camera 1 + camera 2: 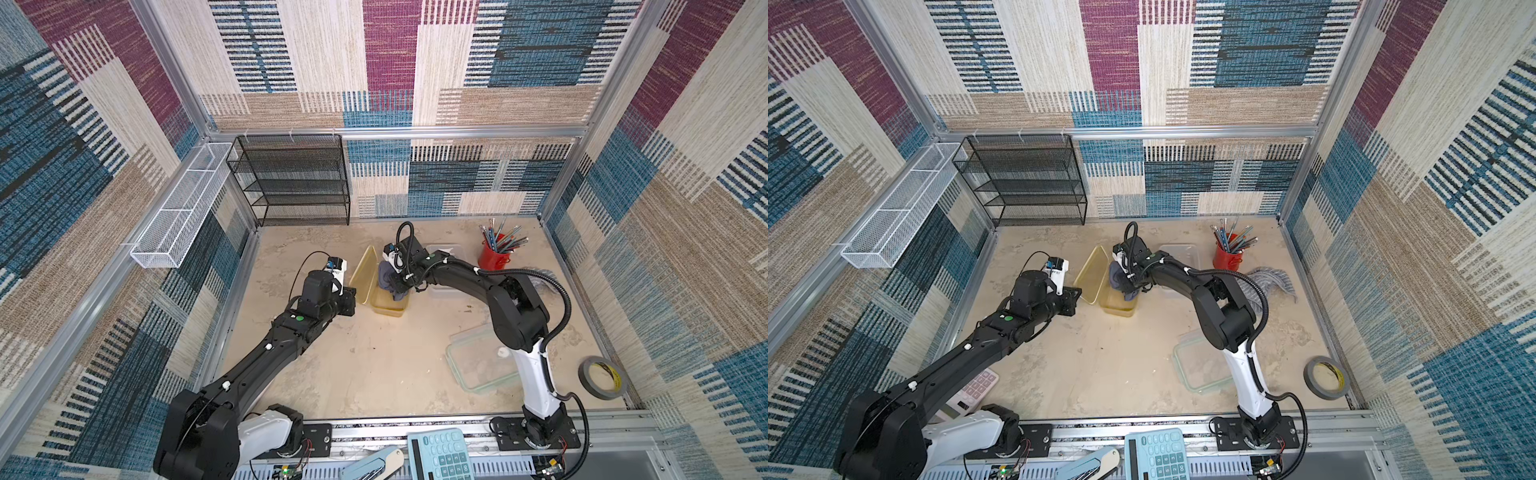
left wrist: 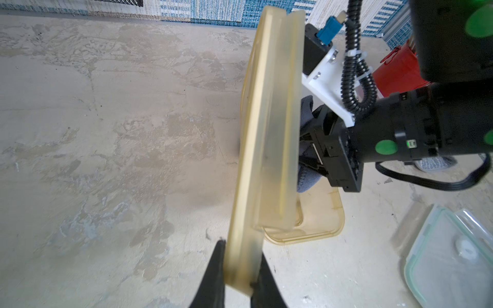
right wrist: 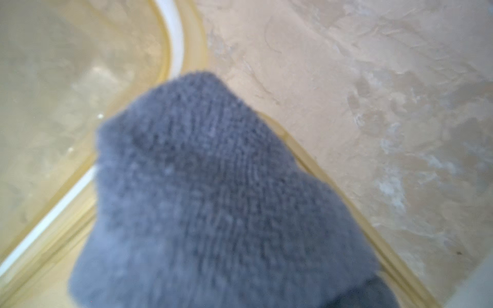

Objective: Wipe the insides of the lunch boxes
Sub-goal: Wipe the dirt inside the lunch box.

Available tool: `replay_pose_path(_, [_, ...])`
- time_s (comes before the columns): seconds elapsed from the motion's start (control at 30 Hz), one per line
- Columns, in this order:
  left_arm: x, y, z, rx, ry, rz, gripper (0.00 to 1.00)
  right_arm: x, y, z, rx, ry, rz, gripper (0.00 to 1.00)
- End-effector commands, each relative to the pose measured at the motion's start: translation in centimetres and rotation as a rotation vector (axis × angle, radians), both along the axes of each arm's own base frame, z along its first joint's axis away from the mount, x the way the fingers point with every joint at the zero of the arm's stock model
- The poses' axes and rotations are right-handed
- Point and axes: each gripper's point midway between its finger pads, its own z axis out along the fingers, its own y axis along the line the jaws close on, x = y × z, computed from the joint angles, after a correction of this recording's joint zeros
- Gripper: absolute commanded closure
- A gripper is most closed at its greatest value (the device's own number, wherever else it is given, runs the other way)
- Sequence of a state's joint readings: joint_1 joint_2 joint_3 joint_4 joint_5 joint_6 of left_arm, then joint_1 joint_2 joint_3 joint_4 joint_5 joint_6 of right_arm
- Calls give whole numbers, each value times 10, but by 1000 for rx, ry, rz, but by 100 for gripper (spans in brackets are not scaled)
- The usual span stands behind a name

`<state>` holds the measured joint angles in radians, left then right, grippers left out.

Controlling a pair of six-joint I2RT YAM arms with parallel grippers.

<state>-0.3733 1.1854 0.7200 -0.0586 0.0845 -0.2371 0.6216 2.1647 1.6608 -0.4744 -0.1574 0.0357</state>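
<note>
Amber lid (image 2: 269, 133) is clamped on edge by the narrowed left pincer (image 2: 240, 277). Grey cloth (image 3: 213, 200) is gripped in the closed right pincer (image 1: 400, 286) and held inside the amber lunch box (image 1: 388, 308) directly beneath it; the frosted lunch box (image 1: 451, 250) is seen just beside that pincer.

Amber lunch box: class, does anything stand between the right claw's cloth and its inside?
Nothing visible does. The left claw holds the amber lid tilted up beside the amber lunch box, so its top is open, and the grey cloth in the right claw hangs into it.
</note>
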Motion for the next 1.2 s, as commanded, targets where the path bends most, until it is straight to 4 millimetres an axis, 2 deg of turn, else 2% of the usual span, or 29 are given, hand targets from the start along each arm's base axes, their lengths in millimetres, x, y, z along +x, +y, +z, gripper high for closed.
replay_pose_path(0.0, [-5, -6, -3, -24, 34, -26, 100, 7, 34, 32, 242, -12, 5, 87])
replay_pose_path(0.17, [-3, -9, -4, -52, 31, -22, 100, -19, 63, 34, 379, 108, 80, 90])
replay_pose_path(0.37, [2, -10, -5, -80, 30, 4, 100, -50, 95, 34, 431, 203, 166, 91])
replay_pose_path(0.6, [7, -3, -3, -81, 20, 57, 100, -80, 105, 25, 446, 313, 194, 92])
replay_pose_path(0.73, [9, 0, -4, -76, 24, 82, 100, -99, 101, 17, 403, 369, 215, 91])
replay_pose_path(0.87, [12, 5, -5, -56, 31, 112, 100, -115, 86, -4, 291, 422, 235, 89])
replay_pose_path(0.93, [13, 8, -5, -37, 31, 123, 100, -115, 70, -21, 180, 406, 218, 89])
replay_pose_path(1.17, [13, 10, -3, -13, 28, 123, 100, -105, 28, -53, -100, 347, 178, 86])
